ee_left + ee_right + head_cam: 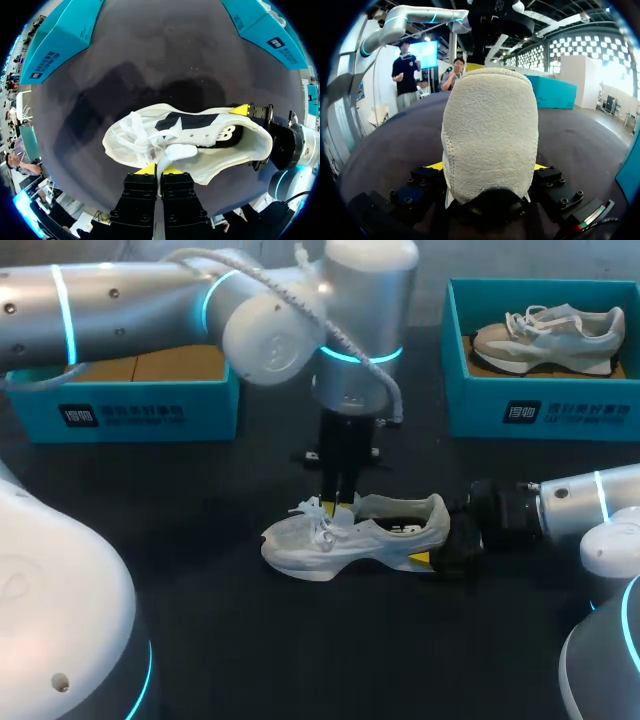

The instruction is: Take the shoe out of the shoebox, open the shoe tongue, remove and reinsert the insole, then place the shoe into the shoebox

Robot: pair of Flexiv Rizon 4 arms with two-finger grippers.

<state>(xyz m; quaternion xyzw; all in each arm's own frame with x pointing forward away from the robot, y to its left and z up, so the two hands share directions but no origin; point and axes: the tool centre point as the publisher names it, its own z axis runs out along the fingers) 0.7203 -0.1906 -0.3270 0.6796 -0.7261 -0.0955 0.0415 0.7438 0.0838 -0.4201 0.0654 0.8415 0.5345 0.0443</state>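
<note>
Opening the tongue of the white shoe
My left gripper, almost closed, pinches the tongue, I think to lift it; the shoe lies mid-desk, and my right gripper clamps its heel so it cannot slide.

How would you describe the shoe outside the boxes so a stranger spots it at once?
On the dark table, nearer than the teal left shoebox and right shoebox, the white sneaker stands mid-table. The left gripper pinches its tongue from above; the right gripper clamps its heel. Its neighbour, the beige sneaker, sits inside the right shoebox.
</note>
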